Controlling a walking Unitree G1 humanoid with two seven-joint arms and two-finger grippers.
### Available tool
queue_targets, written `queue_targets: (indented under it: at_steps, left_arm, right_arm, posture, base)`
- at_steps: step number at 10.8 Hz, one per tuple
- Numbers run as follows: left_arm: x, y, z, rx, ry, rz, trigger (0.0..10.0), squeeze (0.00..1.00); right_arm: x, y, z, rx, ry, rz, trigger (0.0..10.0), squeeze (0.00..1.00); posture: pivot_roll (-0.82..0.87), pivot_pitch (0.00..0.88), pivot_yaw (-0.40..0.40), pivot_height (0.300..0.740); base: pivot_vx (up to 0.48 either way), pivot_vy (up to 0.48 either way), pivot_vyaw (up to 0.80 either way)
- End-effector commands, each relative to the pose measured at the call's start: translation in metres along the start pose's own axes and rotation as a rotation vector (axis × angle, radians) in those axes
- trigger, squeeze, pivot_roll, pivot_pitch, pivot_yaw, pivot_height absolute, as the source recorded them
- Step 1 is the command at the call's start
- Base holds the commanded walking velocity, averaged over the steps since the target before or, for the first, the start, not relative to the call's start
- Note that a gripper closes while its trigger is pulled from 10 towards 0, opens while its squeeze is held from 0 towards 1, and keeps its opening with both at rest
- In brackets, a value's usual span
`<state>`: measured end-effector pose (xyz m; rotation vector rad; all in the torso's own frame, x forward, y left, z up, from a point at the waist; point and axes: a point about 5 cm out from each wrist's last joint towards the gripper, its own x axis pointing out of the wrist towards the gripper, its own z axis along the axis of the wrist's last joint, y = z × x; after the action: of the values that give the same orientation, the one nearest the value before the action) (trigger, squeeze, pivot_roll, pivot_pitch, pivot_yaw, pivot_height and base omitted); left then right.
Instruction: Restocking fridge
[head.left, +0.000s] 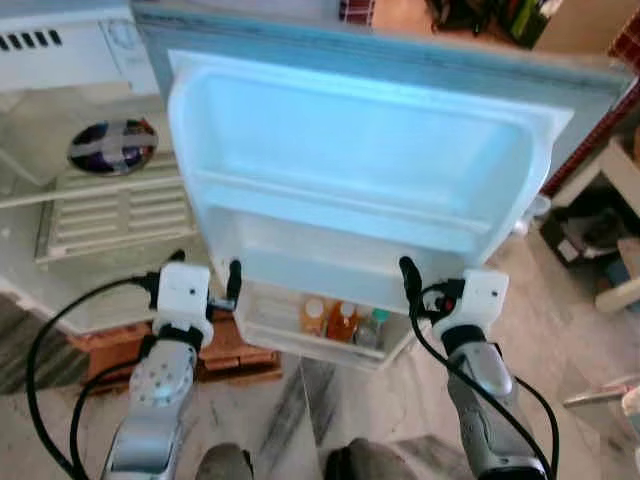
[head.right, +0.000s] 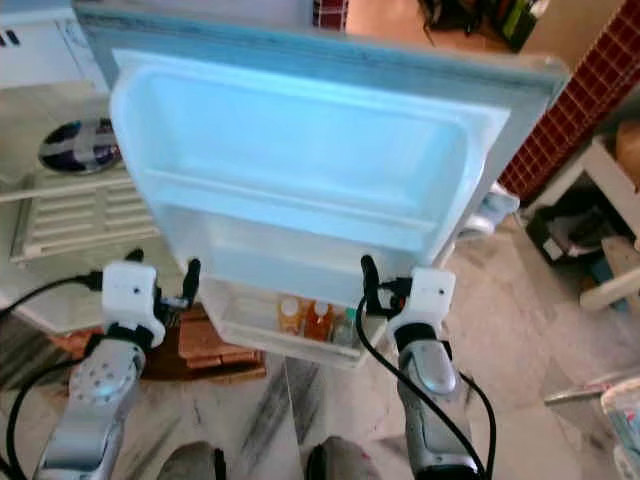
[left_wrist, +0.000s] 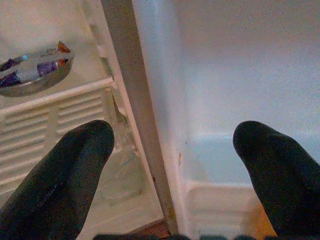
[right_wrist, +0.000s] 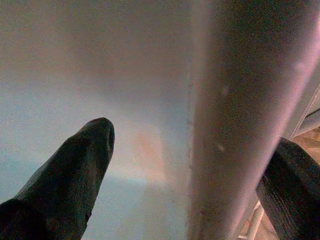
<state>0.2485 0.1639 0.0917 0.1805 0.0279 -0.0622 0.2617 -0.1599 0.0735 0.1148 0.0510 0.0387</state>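
Both sets of jaws stand released: the left gripper straddles the hinge-side edge of the open fridge door, the right gripper its free edge. The door's upper shelves are bare; a few bottles sit in the bottom door bin. A bowl rests on a fridge shelf. A careless push could swing the door and topple the bottles.

White fridge door; orange bottles; red-brown brick wall.

Home kitchen, open fridge (bottles in door), marble floor
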Motion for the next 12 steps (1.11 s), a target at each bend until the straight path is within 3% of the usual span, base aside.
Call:
queue_targets:
  at_steps: [1,3,12]
  left_arm:
    - [-0.0033,-0.0021,-0.0068,0.004,0.031,-0.007,10.0,0.0]
    - [-0.0026,-0.0018,-0.0073,0.009,0.036,-0.008,10.0,0.0]
    - [0.0012,-0.004,-0.0068,0.033,0.029,-0.017,10.0,0.0]
  right_arm:
    - [0.0033,0.0098,0.0101,-0.022,-0.043,0.055,10.0,0.0]
    - [0.0033,0.011,0.0086,-0.016,-0.038,0.058,10.0,0.0]
    - [0.0065,0.0162,0.007,-0.057,-0.032,0.134,10.0,0.0]
  posture:
    - [0.16,0.061,-0.075,0.74]
    - [0.16,0.063,-0.072,0.74]
    - [0.16,0.057,-0.072,0.74]
  base:
    - [0.0,0.0,0.0]
    - [0.0,0.0,0.0]
    - [-0.332,0.0,0.0]
